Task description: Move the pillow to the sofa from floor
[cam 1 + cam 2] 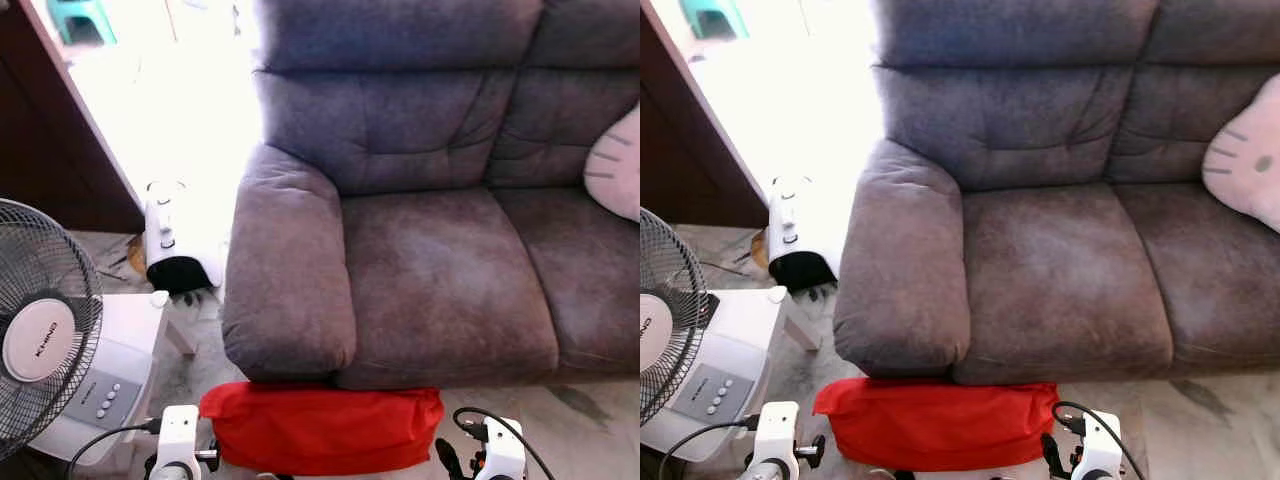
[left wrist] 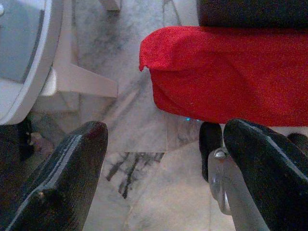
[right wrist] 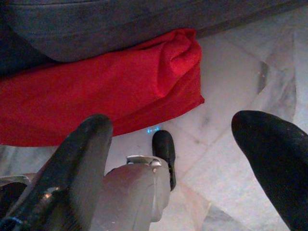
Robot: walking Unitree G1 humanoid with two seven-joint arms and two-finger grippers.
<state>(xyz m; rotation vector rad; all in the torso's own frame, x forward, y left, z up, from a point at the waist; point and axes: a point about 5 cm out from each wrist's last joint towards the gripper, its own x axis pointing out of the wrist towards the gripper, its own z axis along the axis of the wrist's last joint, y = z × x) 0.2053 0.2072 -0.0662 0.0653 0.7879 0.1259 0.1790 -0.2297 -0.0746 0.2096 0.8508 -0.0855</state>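
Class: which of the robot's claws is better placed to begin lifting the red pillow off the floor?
Neither clearly; probably both. The left claw and right claw hang open at opposite ends of the wide red pillow.

Daylight blows out the floor (image 1: 170, 110) left of the sofa (image 1: 440, 280), while both wrist views look soft, perhaps slightly defocused.

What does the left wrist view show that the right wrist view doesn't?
Left wrist alone: the fan's white base beside the red pillow, and the open left gripper above the marble floor. Right wrist alone: the pillow's other end against the sofa's grey front, seen past the open right gripper. Both: pillow on the floor, not gripped.
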